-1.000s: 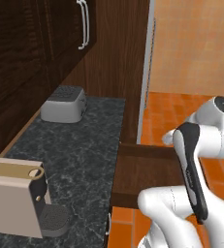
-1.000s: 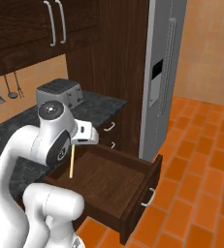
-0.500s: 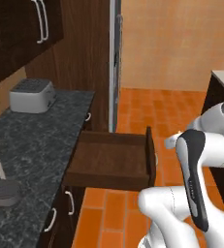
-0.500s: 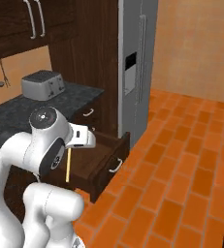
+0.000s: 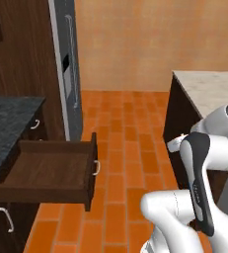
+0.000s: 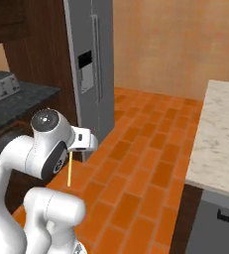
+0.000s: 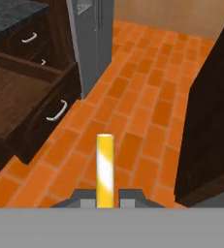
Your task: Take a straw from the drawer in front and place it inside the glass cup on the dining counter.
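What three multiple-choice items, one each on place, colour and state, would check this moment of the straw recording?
1. Where is the straw?
A. lying in the drawer
B. clamped in the tool
C. on the floor

2. What colour is the floor?
A. orange brick
B. grey tile
C. white

3. What state is the drawer in?
A. shut
B. removed
C. pulled open

Key: 1 B, the straw stands between the shut tool tips in the hand view and hangs below the hand in the right base view; 2 A, orange bricks cover the floor; 3 C, the drawer juts out with its inside bare.
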Motion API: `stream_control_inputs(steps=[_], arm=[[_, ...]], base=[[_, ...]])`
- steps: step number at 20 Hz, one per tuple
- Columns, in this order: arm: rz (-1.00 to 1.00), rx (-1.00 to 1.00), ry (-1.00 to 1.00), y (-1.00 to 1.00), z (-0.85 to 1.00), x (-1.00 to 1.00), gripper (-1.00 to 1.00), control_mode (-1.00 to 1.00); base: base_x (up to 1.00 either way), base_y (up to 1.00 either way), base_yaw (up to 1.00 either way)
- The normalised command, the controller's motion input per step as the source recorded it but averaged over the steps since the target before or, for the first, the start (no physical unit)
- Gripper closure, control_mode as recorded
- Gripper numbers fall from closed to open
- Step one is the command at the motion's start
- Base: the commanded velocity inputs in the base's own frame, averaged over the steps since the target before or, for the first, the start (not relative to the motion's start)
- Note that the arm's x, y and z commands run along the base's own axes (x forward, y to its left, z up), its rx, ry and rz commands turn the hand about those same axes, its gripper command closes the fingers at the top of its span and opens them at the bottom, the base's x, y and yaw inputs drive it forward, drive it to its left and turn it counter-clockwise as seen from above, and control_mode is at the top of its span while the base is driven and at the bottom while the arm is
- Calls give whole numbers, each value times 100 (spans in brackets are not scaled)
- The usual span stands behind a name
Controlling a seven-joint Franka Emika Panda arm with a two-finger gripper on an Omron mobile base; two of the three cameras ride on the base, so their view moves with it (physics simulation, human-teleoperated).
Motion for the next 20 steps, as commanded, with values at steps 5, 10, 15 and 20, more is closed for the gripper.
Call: stream_control_inputs(steps=[5,10,15,20], arm=[[0,0,0,0,0,0,100,100],[0,0,0,0,0,0,100,100],[0,0,0,0,0,0,100,100],[0,0,0,0,0,0,100,100]], base=[[17,-79,-24],[68,-4,-21],[99,0,-23],[100,12,-19]])
